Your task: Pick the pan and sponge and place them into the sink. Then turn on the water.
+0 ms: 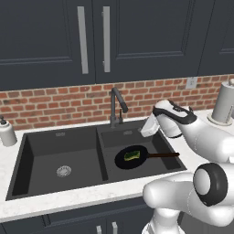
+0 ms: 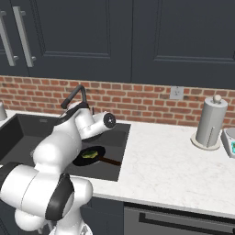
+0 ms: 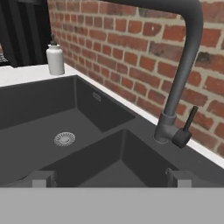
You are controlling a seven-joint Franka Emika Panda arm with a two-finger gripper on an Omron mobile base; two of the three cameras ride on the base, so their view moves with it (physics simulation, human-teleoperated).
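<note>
Left base view has the pan (image 1: 131, 157) sitting flat in the right basin of the sink (image 1: 27, 151), with the sponge (image 1: 132, 156) lying inside it and the handle pointing right toward the basin wall. So both pick-and-place bits look done to me, and what's left is the water.

That makes the faucet (image 1: 117, 106) the thing to watch. It stands at the far rim, right behind the divider between the two basins, gooseneck curving over toward the near side. In the hand view its side lever (image 3: 187, 127) is a thin dark stick angled up and right off the base, ahead of the claw (image 3: 111, 178) and off to its right, with a clear gap between them. The claw is spread wide and carrying nothing. It hovers over the right basin, just right of the faucet.

Further out: a white soap dispenser (image 1: 6, 132) on the bench at far left, a paper towel roll (image 2: 209, 122) on the right.
</note>
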